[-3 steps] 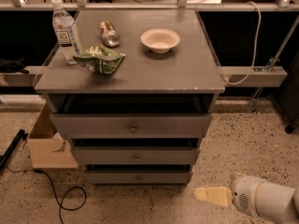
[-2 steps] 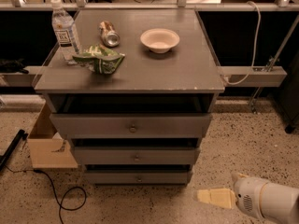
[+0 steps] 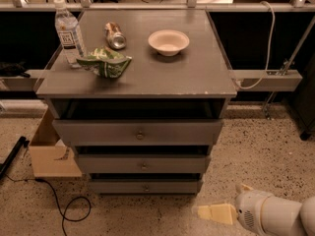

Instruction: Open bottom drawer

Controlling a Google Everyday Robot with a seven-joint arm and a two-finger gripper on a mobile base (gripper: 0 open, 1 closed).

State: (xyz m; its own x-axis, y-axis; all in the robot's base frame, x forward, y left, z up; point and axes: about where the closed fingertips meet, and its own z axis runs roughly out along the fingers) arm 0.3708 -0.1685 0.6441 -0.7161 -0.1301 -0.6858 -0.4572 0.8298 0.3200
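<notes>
The gripper (image 3: 217, 213) is low in the right corner of the camera view, above the floor, at the end of a thick white arm (image 3: 275, 214) that comes in from the right edge. Its pale yellow tip points to the left, toward the foot of the cabinet, but it is apart from the cabinet and touches no drawer. I cannot tell how far the gripper is open; no object is seen in it.

The speckled floor (image 3: 256, 146) fills the lower part of the view. On it stands the grey cabinet (image 3: 197, 77), in the middle, with a flat top and three drawers one under another. The top drawer (image 3: 98, 132) has the tallest front, with a dark gap above it. The middle drawer (image 3: 108, 163) is lower and narrower. The bottom drawer (image 3: 113, 186) is the lowest one, just above the floor, with the slimmest front and a small round knob (image 3: 145, 187) in its centre. It is to the left of the gripper and a little higher in the view.

A cardboard box (image 3: 51, 159) sits on the floor just beside the left side of the cabinet, and a black cable (image 3: 66, 208) curls in front of it.

On the cabinet top, a clear water bottle (image 3: 69, 33) stands upright at the left. A white bowl (image 3: 168, 42) is right of the centre. A green crumpled bag (image 3: 106, 64) lies just beside the bottle, and a metal can (image 3: 115, 35) lies on its side behind the bag.
</notes>
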